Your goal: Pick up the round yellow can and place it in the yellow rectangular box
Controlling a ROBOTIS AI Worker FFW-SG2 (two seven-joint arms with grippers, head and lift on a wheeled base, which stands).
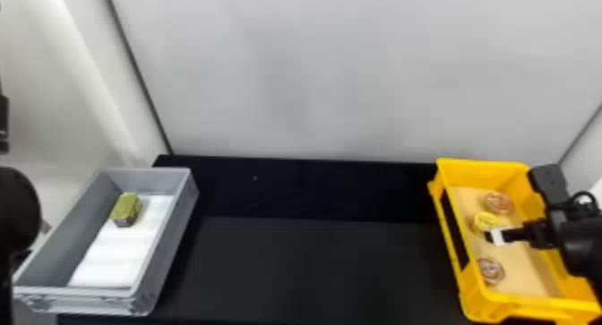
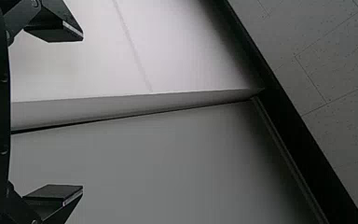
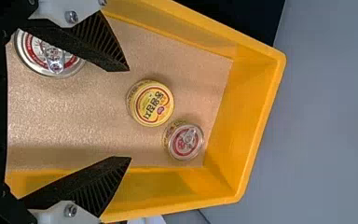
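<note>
the round yellow can (image 3: 150, 102) rests on the floor of the yellow rectangular box (image 1: 483, 173), toward its far edge, just beside the smaller ring-pull can (image 3: 186, 142); the larger ring-pull can (image 3: 51, 60) sits nearer the box's front edge. the box stands by the right edge of the tabletop (image 1: 313, 266). our right tool (image 3: 129, 114) is spread wide over it, pinching nothing, its tips near the yellow can. we judge the placing done and the retreat due: we should keep the fingers wide, rise straight, then clear the box's right edge, since a sideways drift might nudge the can into its neighbour. our left tool (image 2: 82, 112) is parked, spread, off the tabletop's left edge.
</note>
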